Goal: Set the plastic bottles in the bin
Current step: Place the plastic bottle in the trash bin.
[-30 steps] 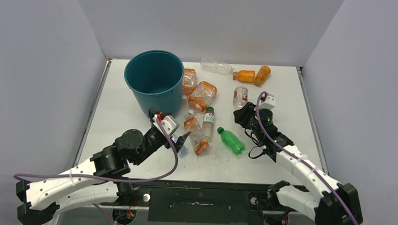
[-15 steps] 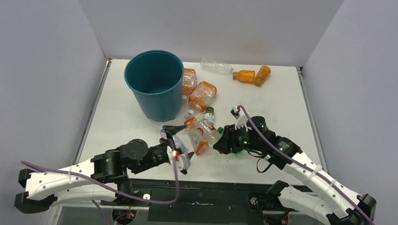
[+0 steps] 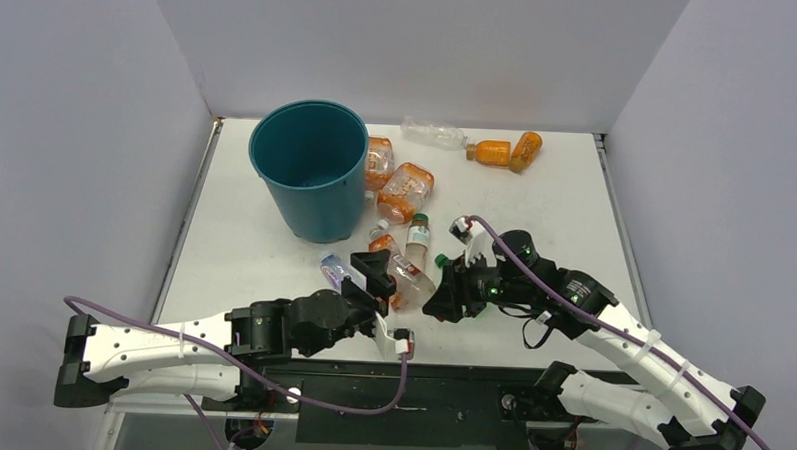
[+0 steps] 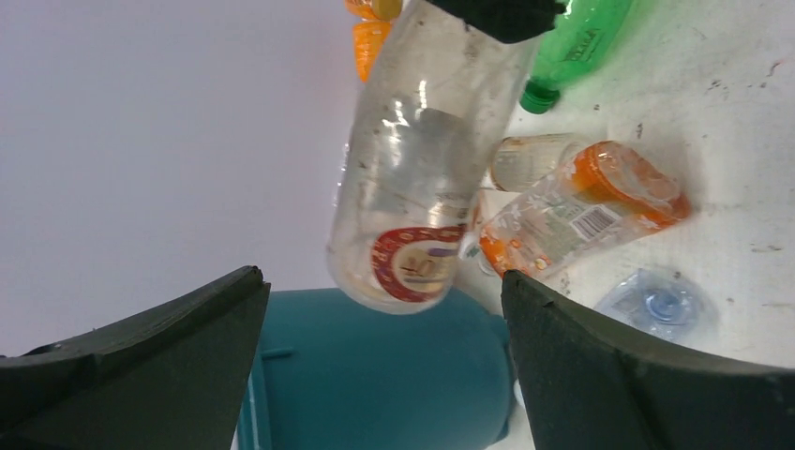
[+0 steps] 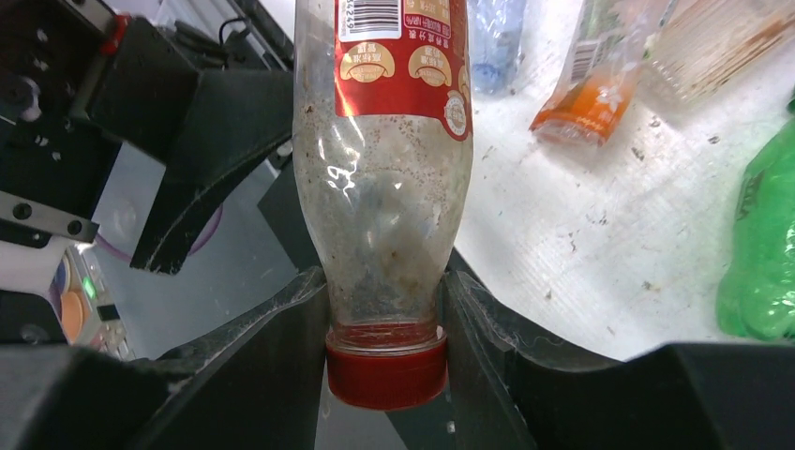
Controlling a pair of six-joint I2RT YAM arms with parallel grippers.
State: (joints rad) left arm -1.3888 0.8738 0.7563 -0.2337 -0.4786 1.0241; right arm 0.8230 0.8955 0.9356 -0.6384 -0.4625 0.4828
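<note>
White table (image 3: 235, 254), surface scuffed and speckled with grime. Enclosed on three sides by plain pale grey panels: back wall (image 3: 411, 45), left wall (image 3: 76, 174), right wall (image 3: 721, 196). Lighting is even and diffuse. Black rail (image 3: 408, 397) runs along the near edge

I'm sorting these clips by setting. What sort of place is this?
Probably a robotics lab test cell: plain grey walls box in a white table, two robot arms are mounted at its near edge, and plastic bottles lie scattered beside a teal bin.
</note>
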